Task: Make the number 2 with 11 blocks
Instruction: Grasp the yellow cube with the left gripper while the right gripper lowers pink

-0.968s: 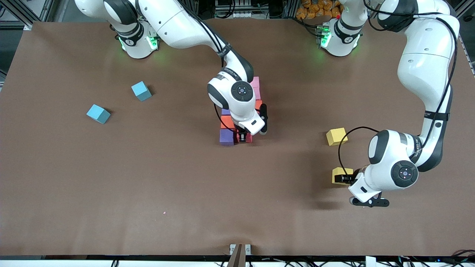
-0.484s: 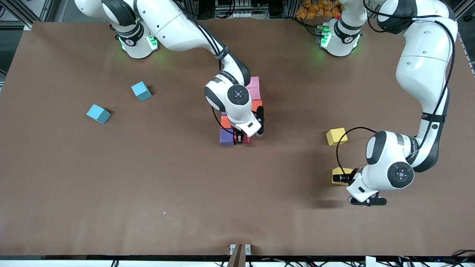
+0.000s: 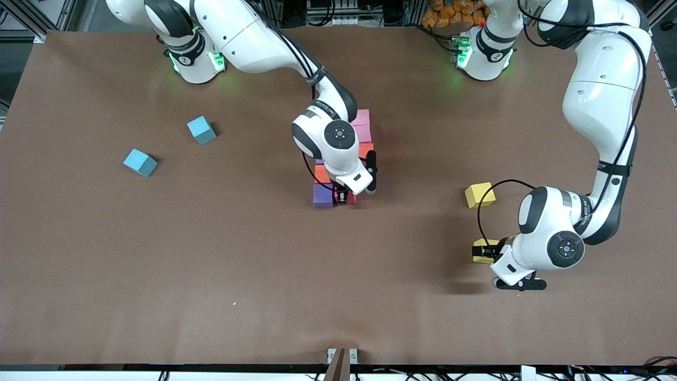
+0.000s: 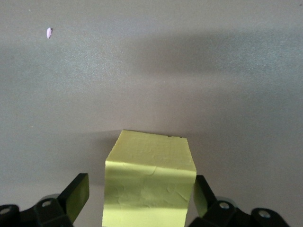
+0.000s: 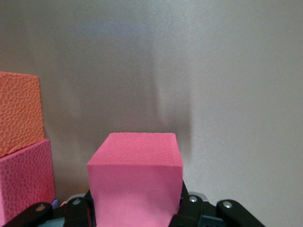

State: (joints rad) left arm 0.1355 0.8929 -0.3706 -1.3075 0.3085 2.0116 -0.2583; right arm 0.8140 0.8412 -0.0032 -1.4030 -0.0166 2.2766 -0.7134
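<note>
A cluster of blocks lies mid-table: two pink (image 3: pixel 363 125), an orange-red one (image 3: pixel 367 149), an orange one (image 3: pixel 321 173) and a purple one (image 3: pixel 323 194). My right gripper (image 3: pixel 344 197) (image 5: pixel 135 208) is shut on another pink block (image 3: pixel 351 199) (image 5: pixel 135 184), low at the cluster's near end, beside the purple block. The arm hides part of the cluster. Toward the left arm's end, a yellow block (image 3: pixel 481 251) (image 4: pixel 149 189) sits on the table. My left gripper (image 3: pixel 484 253) (image 4: pixel 140 195) is down around it, open, with a finger on each side.
A second yellow block (image 3: pixel 480 194) lies farther from the camera than the one between my left fingers. Two light-blue cubes (image 3: pixel 201 129) (image 3: pixel 140 162) sit toward the right arm's end. A small bracket (image 3: pixel 342 359) is at the table's near edge.
The right hand has sunk slightly at the cluster's near end with the pink block in it. The left hand has shifted a little closer over the yellow block.
</note>
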